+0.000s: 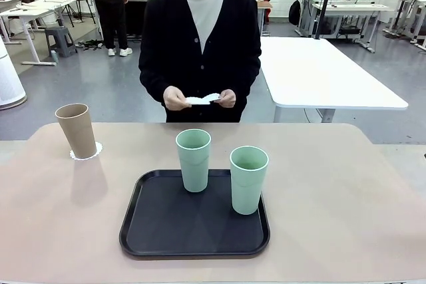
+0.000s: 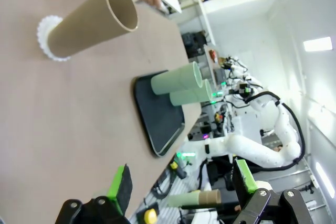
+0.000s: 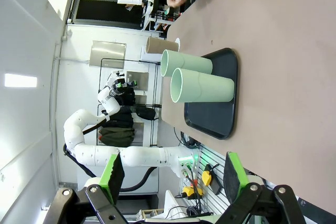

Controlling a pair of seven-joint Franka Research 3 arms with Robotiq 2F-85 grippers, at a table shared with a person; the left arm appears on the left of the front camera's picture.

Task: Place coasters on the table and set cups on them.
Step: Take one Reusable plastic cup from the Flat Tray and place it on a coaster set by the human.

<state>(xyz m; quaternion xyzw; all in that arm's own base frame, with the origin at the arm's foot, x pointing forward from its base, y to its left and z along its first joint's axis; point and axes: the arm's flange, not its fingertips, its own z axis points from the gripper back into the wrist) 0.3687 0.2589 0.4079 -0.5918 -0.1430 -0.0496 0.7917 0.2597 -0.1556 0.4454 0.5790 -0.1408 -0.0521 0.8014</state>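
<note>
The brown cup (image 1: 76, 129) covers most of the coaster (image 1: 97, 149) under it; only a scalloped rim shows. How many white coasters (image 1: 203, 99) the person (image 1: 200, 38) holds cannot be told. In the right wrist view the green cups (image 3: 202, 88) hide little of the brown cup.

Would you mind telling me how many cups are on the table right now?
3. The tan cup stands on a white coaster at the far left of the table; the left green cup and the right green cup stand on the black tray. None seems hidden.
</note>
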